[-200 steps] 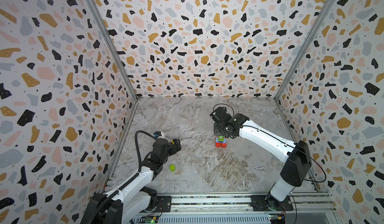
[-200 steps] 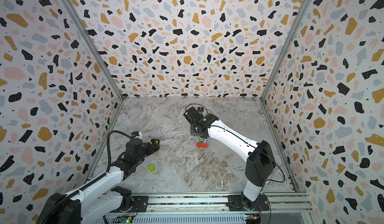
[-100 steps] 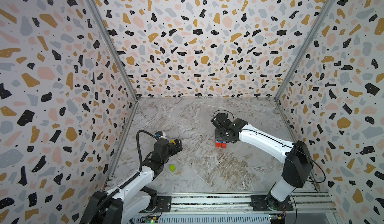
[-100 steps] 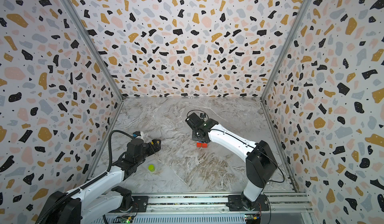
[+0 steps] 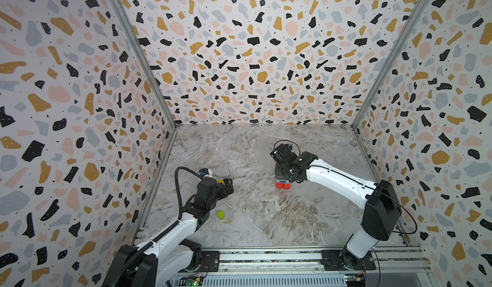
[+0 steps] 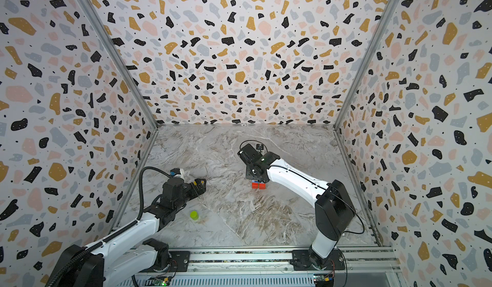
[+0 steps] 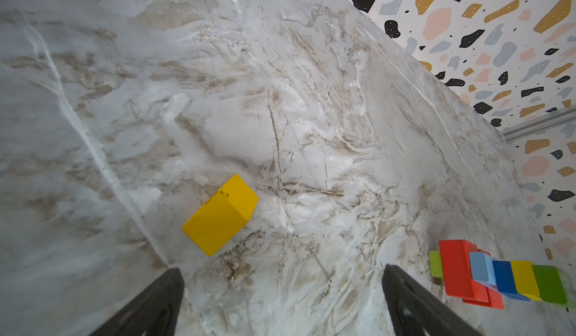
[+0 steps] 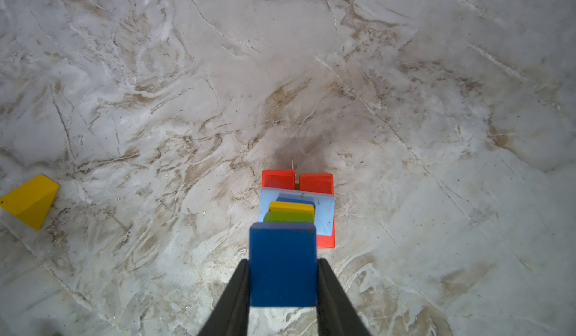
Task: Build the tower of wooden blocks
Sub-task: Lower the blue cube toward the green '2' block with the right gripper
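Right gripper (image 8: 283,266), clamping a blue block (image 8: 282,247), is seemingly seating it atop the tower (image 7: 505,277), likely needing a gentle, square release next; left gripper (image 7: 280,269) is hanging wide open over a yellow block (image 7: 223,216) apart from the tower.

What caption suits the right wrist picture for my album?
Right pincer grips a dark blue block over the colourful tower, a yellow block lying aside on the marble table.
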Robot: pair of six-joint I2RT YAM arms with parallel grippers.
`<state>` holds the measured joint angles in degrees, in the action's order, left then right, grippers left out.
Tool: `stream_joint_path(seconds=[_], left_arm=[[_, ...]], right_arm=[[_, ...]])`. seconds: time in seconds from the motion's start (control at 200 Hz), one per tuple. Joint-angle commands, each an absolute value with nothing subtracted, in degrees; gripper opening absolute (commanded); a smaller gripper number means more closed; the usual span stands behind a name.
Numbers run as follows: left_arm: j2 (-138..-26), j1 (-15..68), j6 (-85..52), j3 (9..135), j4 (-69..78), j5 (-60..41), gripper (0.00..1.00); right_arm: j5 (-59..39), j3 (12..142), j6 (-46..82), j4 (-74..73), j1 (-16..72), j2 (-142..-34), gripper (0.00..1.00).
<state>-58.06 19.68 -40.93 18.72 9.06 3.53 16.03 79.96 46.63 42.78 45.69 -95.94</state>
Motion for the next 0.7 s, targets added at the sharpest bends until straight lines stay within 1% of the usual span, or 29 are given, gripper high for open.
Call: stream_joint_path(seconds=[0.0, 0.696], left_arm=[[-58.36, 19.91, -40.25, 18.81, 10.81, 3.86, 1.0], [-58.55, 19.95, -40.05, 18.67, 10.61, 4.04, 1.0]], right_arm=[[16.33, 79.82, 46.07, 43.21, 45.53, -94.93, 0.18], [15.74, 78.92, 45.69, 42.36, 45.53, -96.57, 0.19]])
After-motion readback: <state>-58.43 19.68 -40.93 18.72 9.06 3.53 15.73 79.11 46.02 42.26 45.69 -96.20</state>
